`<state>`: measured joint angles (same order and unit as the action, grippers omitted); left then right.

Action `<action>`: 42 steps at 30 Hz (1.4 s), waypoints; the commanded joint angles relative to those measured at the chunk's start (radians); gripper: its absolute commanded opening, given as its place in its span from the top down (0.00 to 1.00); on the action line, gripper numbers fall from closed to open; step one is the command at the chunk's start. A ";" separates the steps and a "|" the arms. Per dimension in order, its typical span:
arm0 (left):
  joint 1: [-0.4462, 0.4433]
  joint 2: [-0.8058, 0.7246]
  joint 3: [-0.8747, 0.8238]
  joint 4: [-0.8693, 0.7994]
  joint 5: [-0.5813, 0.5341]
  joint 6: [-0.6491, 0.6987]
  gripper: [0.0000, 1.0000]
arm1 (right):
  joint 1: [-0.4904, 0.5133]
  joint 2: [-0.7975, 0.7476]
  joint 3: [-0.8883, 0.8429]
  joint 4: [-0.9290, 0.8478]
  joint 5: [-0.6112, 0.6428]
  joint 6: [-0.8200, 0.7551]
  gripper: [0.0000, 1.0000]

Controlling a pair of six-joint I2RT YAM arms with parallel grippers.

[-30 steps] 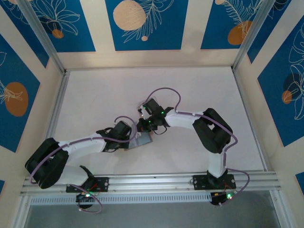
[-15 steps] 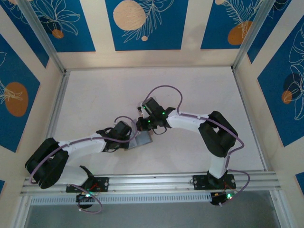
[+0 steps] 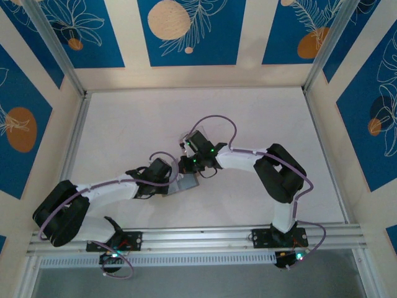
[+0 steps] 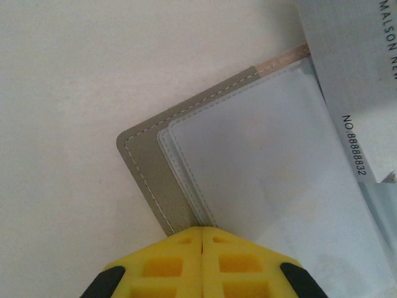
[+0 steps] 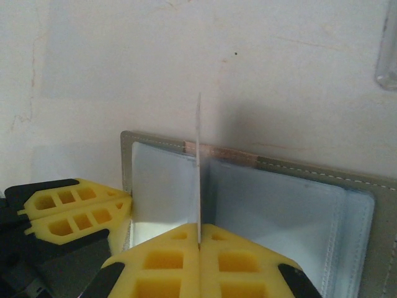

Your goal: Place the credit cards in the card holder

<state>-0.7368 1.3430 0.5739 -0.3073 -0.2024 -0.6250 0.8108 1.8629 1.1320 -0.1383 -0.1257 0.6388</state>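
Note:
The card holder (image 3: 186, 184) lies open on the table, grey-edged with pale-blue pockets (image 5: 279, 205) and a tan strip at its fold. My right gripper (image 5: 199, 239) is shut on a thin credit card (image 5: 199, 155), seen edge-on and standing upright over the fold. The same card (image 4: 347, 68) shows printed letters and a number in the left wrist view, above the holder (image 4: 248, 161). My left gripper (image 4: 203, 231) is shut, its yellow tips resting on the holder's near edge. In the top view the left gripper (image 3: 173, 181) and right gripper (image 3: 190, 166) meet at the holder.
A clear plastic case (image 5: 388, 56) lies on the white table beyond the holder, at the right edge of the right wrist view. The left gripper's fingers (image 5: 74, 211) sit at the holder's left edge, close beside the right gripper. Metal rails border the table (image 3: 124, 124).
The right arm has shifted slightly above the holder, still gripping the card. The left arm and the holder have not moved.

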 commanded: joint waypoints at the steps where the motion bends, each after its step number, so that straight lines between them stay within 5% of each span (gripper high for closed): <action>1: 0.007 -0.008 -0.008 -0.041 0.005 0.004 0.94 | -0.005 0.009 -0.028 0.040 -0.061 0.027 1.00; 20: 0.008 -0.146 0.074 -0.147 -0.032 0.000 0.92 | -0.002 0.010 -0.010 -0.031 0.016 0.028 1.00; 33: 0.014 0.104 0.153 -0.024 0.026 0.031 0.93 | -0.002 0.027 -0.009 -0.057 0.017 0.027 1.00; 42: 0.013 0.093 0.076 -0.076 -0.036 0.003 0.93 | -0.008 0.032 -0.001 -0.059 0.018 0.021 1.00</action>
<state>-0.7349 1.4456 0.6868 -0.3309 -0.1963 -0.6182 0.8032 1.8671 1.1137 -0.1429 -0.1272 0.6624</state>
